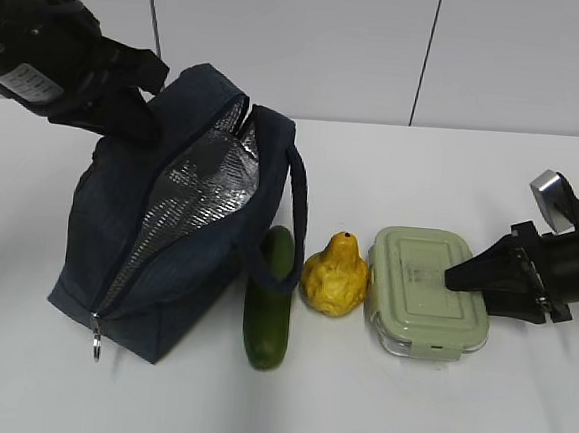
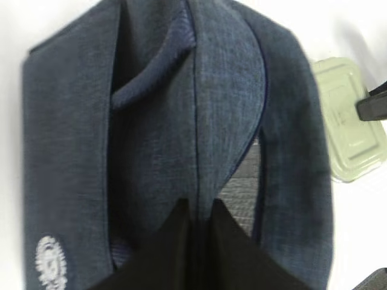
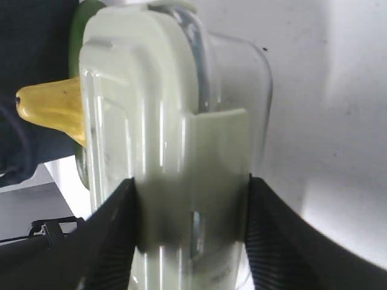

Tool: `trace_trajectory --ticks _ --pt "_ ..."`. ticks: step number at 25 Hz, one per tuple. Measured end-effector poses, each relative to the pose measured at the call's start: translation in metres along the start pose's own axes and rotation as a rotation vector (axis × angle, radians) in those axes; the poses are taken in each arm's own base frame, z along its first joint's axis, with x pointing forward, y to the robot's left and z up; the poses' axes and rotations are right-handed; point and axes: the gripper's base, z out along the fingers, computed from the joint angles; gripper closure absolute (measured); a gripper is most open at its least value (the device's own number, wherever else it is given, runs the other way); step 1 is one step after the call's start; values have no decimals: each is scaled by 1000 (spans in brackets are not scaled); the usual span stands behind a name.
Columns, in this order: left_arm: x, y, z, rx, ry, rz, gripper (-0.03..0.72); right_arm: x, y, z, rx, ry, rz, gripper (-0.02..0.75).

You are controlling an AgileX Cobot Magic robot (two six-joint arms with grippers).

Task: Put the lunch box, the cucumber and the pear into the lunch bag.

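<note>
The navy lunch bag (image 1: pixel 156 256) stands at the left, unzipped, with its silver lining (image 1: pixel 196 194) showing. My left gripper (image 1: pixel 143 105) is at the bag's top rear and is shut on the fabric edge of the opening (image 2: pixel 198 181). The dark green cucumber (image 1: pixel 270 310) lies beside the bag, and the yellow pear (image 1: pixel 335 277) stands to its right. Right of the pear lies the lunch box (image 1: pixel 426 290) with its sage-green lid. My right gripper (image 1: pixel 453 280) is shut on the box's right end. Its fingers (image 3: pixel 115 229) press lid and base around the clip (image 3: pixel 217 145).
The bag's loop handle (image 1: pixel 291 227) hangs over the cucumber's far end. The zipper's ring pull (image 1: pixel 97 347) dangles at the bag's front corner. A white wall rises behind the white table (image 1: pixel 404 416). The pear's neck (image 3: pixel 51 106) shows behind the box.
</note>
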Motion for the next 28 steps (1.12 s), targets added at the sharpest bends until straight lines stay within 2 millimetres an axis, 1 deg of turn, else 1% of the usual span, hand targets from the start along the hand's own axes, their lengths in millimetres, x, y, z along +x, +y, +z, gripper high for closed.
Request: trace_trajectory --ticks 8,13,28 --pt "0 1 0 -14 2 7 687 -1 2 -2 8 -8 -15 354" --pt "0 1 0 -14 2 7 687 -5 14 -10 15 -31 -55 354" --pt "0 1 0 -15 2 7 687 -8 31 -20 23 -65 -107 355"
